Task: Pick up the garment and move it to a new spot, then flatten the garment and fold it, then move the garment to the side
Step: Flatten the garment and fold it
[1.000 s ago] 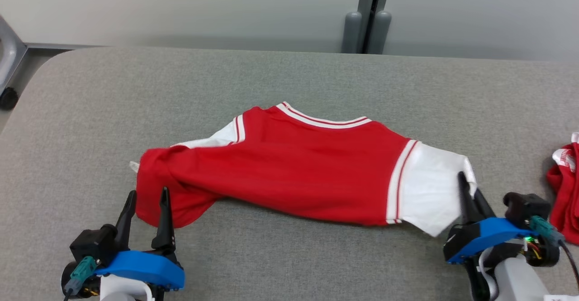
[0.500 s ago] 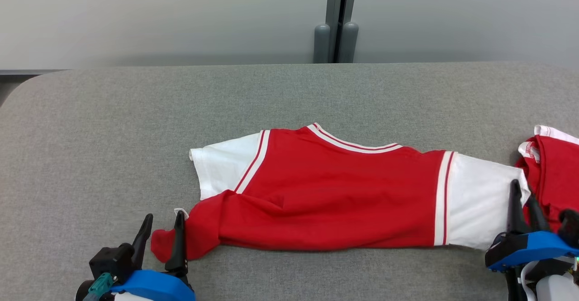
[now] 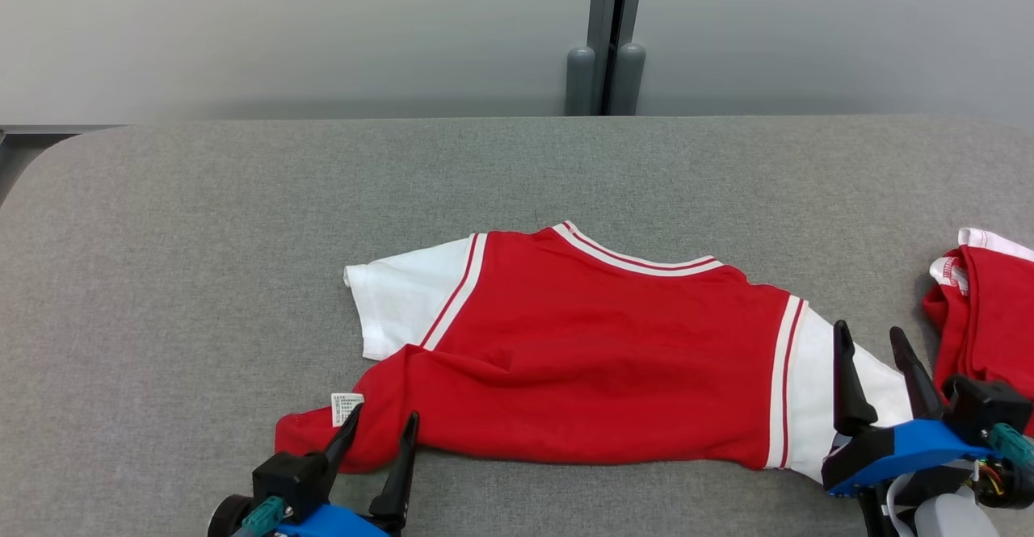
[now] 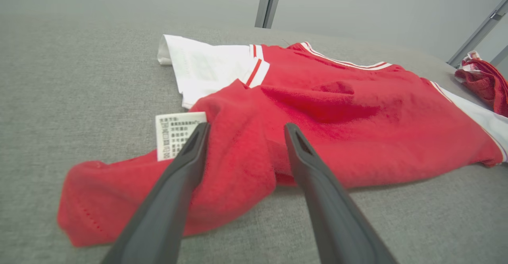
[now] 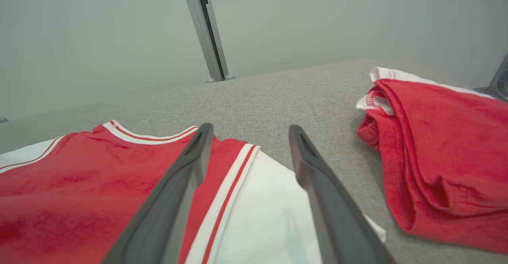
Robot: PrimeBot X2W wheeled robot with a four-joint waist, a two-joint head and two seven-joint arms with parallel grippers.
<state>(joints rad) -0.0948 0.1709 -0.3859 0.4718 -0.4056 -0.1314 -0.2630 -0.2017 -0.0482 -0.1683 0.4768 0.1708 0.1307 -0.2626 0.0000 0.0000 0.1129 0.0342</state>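
Okay, garment (image 3: 598,343) is lying half-flattened mid-worktop (image 3: 202,238), looking soft, light and floppy. Both my jaws are standing open, gripping nothing: left jaws hovering at the bunched hem corner (image 3: 303,436), right jaws over the white sleeve (image 3: 812,408). Judging the hem corners as the best pinch points.

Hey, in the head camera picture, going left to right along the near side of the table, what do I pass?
Left gripper → red shirt with white sleeves → right gripper → second red garment, folded.
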